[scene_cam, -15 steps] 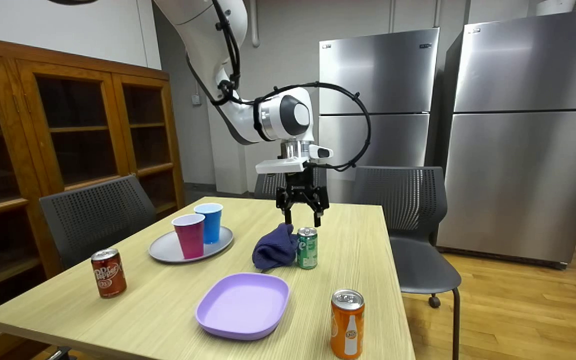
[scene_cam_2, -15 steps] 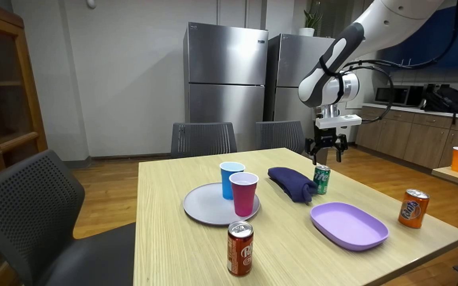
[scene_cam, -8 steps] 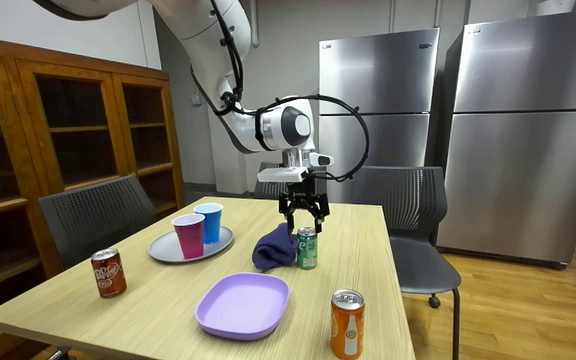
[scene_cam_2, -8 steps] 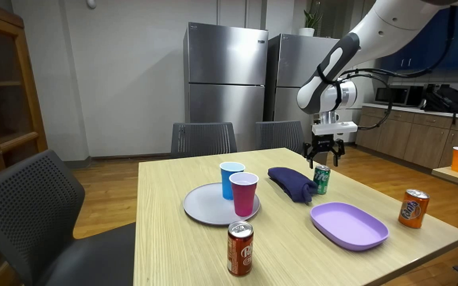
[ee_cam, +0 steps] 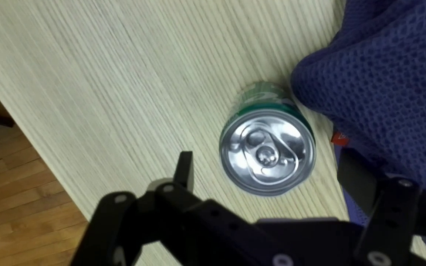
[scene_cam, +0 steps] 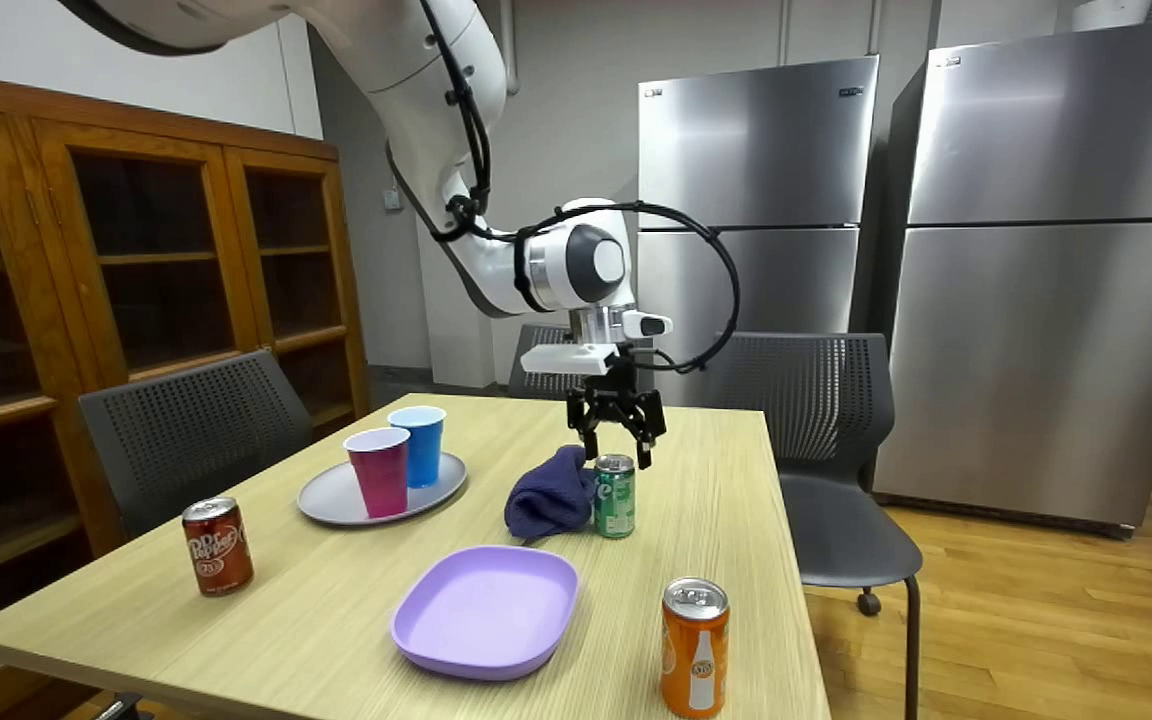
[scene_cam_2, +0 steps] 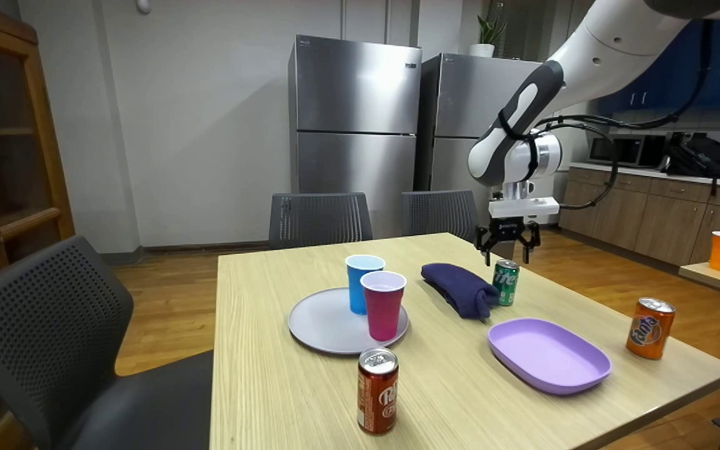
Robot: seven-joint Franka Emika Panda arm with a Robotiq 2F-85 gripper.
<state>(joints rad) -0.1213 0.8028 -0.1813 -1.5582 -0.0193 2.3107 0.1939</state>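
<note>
Close to one table (scene_cam: pixel 711 500) edge, upright green can (ee_cam: pixel 267 142), just beside navy cloth (ee_cam: pixel 379 85); can't tell if touching. My gripper (scene_cam_2: pixel 507 257) hangs just above, jaws spread wide, holding nothing. Can looks sealed, so probably some heft; likely slick, thin-walled, dentable. Best hold: across the sides, below the rim. Cloth's in the way, under one jaw. Farther out: purple tray (scene_cam: pixel 486 612), orange can (scene_cam: pixel 695 655); toward the opposite edge, gray plate (scene_cam_2: pixel 316 325) with blue cup (scene_cam_2: pixel 355 292) and pink cup (scene_cam_2: pixel 384 307), Dr Pepper can (scene_cam_2: pixel 377 394).
</note>
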